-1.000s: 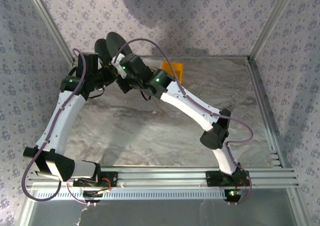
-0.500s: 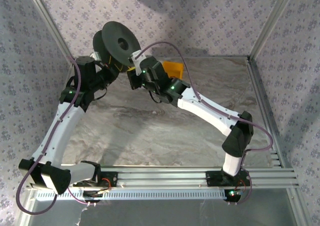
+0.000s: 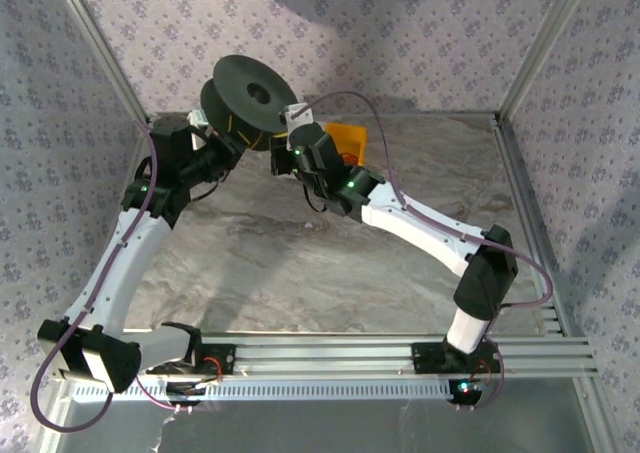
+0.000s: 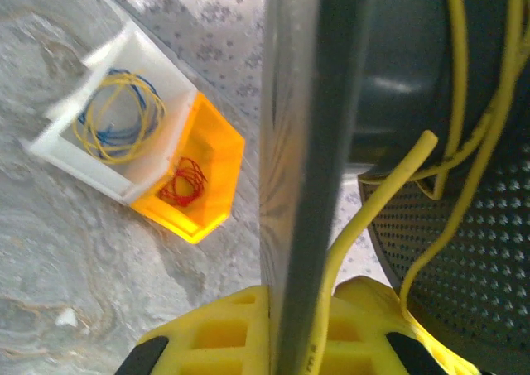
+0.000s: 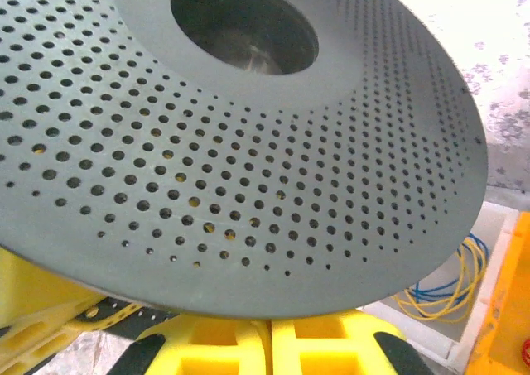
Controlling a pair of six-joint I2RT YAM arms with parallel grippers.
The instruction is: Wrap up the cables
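Note:
The dark grey spool (image 3: pixel 250 93) is held up over the table's back left. A bright-yellow cord (image 3: pixel 236 129) is wound on its core. My left gripper (image 3: pixel 222 145) is shut on the edge of one flange (image 4: pixel 310 143). In the left wrist view that flange stands edge-on between the yellow fingers (image 4: pixel 207 334), and a strand of the cord (image 4: pixel 356 234) runs beside it. My right gripper (image 3: pixel 286 133) sits under the perforated flange (image 5: pixel 248 185). Its jaws (image 5: pixel 272 327) are almost together, with a thin piece of the yellow cord (image 5: pixel 263 332) pinched between them.
An orange bin (image 3: pixel 350 141) lies at the back of the table beside the right arm. The left wrist view shows a white bin (image 4: pixel 108 156) of yellow and blue wire joined to the orange bin (image 4: pixel 207 156) holding red wire. Patterned walls and metal posts close the sides.
Both arms have reached further back and raised the spool. The spool has turned so its flat face points up at the camera. The right elbow has swung right.

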